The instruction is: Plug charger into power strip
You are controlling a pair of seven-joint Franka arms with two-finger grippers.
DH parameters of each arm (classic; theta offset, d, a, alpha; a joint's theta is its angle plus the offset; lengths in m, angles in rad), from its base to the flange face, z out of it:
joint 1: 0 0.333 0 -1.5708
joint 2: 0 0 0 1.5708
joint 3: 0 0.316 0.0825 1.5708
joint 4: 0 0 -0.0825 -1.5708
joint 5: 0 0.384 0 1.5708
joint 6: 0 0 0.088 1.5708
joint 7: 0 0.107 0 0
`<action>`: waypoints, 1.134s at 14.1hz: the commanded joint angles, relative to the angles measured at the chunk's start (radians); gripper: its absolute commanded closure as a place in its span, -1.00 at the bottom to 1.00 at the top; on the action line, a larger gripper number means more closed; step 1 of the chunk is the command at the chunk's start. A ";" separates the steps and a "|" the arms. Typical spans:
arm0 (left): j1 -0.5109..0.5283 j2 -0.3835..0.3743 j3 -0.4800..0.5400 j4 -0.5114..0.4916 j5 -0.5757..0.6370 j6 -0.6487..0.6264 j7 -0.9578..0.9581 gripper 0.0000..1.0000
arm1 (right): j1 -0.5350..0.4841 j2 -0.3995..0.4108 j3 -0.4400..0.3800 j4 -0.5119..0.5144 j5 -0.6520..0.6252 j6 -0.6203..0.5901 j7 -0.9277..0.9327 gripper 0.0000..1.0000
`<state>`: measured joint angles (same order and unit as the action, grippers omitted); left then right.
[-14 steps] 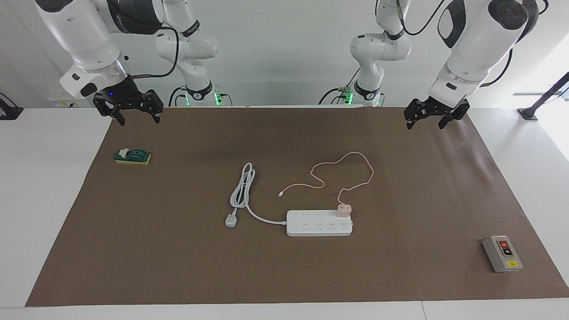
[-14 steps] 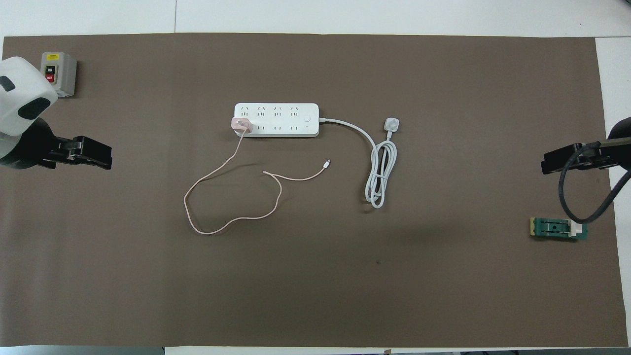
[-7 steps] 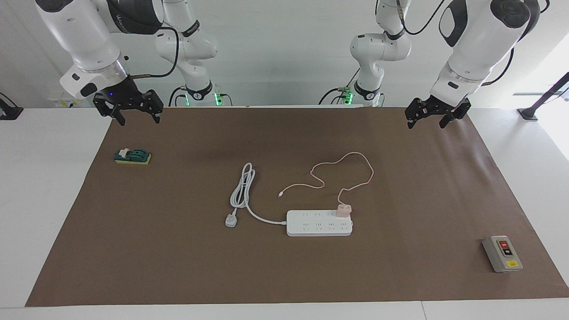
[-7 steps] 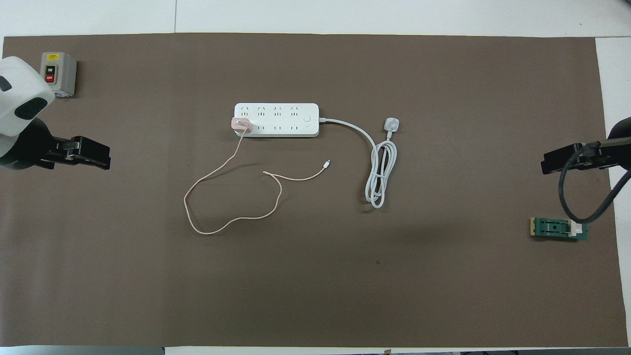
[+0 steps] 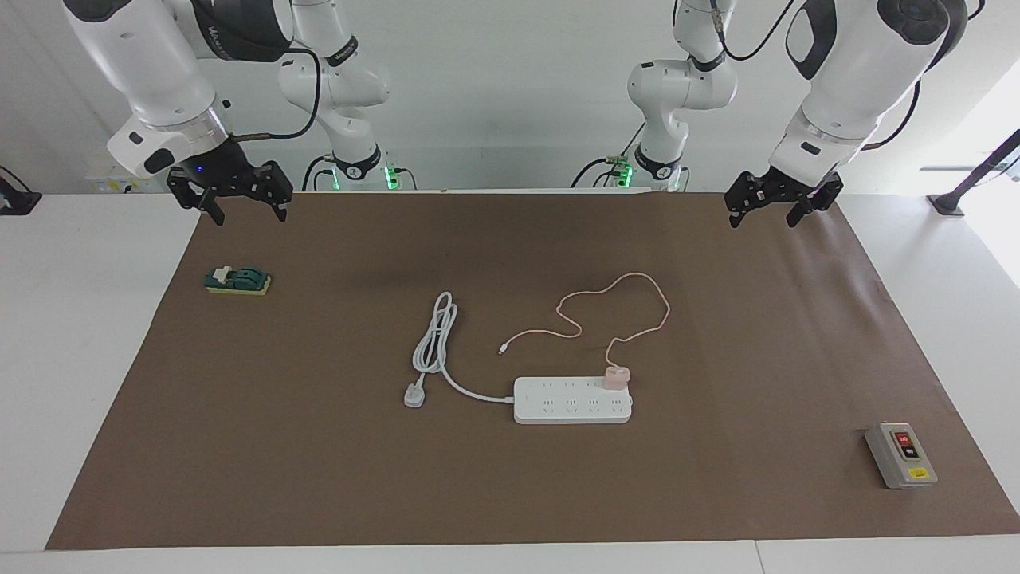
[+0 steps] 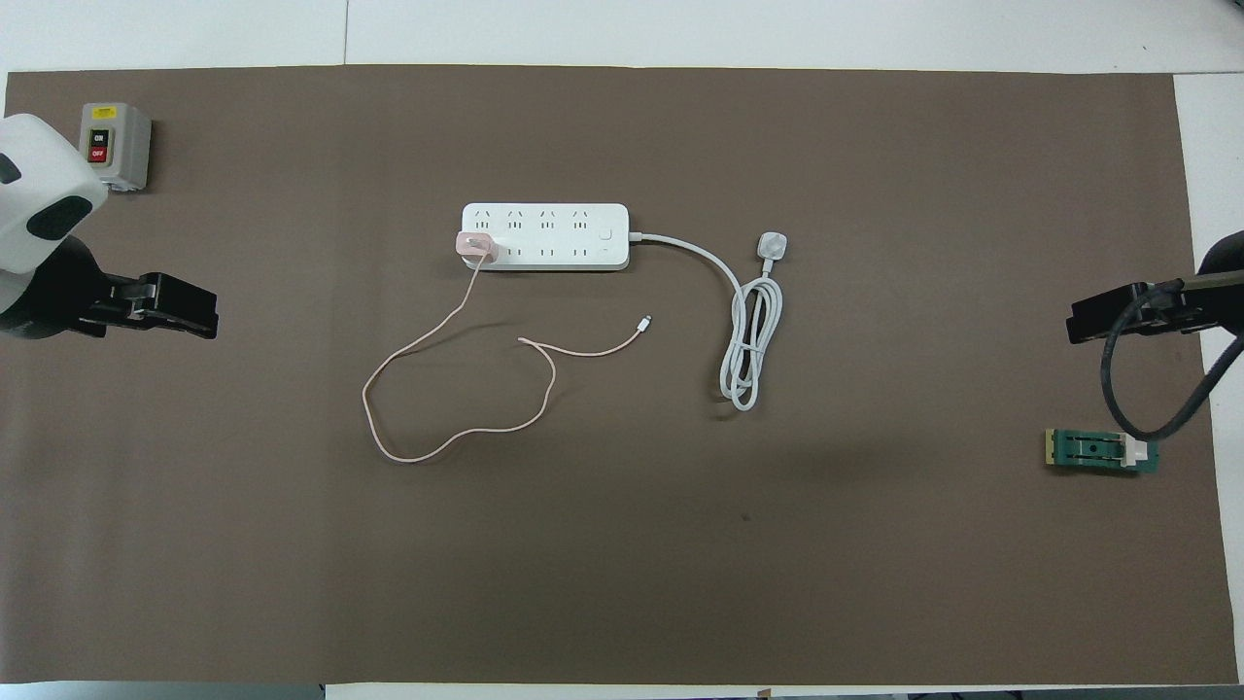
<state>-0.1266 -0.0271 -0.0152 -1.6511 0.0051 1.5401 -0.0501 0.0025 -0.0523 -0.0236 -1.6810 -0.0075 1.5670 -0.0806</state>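
Observation:
The white power strip (image 5: 558,408) (image 6: 544,222) lies flat in the middle of the brown mat. The pale-pink charger (image 5: 616,376) (image 6: 476,246) stands in the strip's end socket, in the row nearer the robots, toward the left arm's end. Its thin pink cable (image 5: 637,277) (image 6: 428,453) loops loosely over the mat nearer the robots. My left gripper (image 5: 762,222) (image 6: 170,311) hangs open and empty over the mat's edge at the left arm's end. My right gripper (image 5: 250,217) (image 6: 1108,321) hangs open and empty at the right arm's end. Both are well away from the strip.
The strip's thick white cord ends in a white three-pin plug (image 5: 413,395) (image 6: 771,245) lying loose on the mat. A grey box with red and black buttons (image 5: 900,456) (image 6: 115,146) sits toward the left arm's end. A small green block (image 5: 237,281) (image 6: 1098,450) lies under the right gripper.
The left gripper has stayed in place, still open. The right arm, charger, strip and cables have not moved.

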 commanded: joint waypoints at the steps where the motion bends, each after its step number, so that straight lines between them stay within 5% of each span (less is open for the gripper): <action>1: -0.022 -0.020 0.020 -0.001 -0.017 -0.061 0.000 -1.00 | -0.015 -0.014 0.010 -0.005 0.014 -0.019 0.013 -1.00; 16: -0.022 -0.019 0.021 -0.001 -0.024 -0.005 0.000 -1.00 | -0.015 -0.014 0.011 -0.005 0.014 -0.019 0.012 -1.00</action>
<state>-0.1271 -0.0321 -0.0152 -1.6476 -0.0079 1.5230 -0.0501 0.0025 -0.0524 -0.0232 -1.6810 -0.0075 1.5670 -0.0806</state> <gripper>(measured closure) 0.000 0.000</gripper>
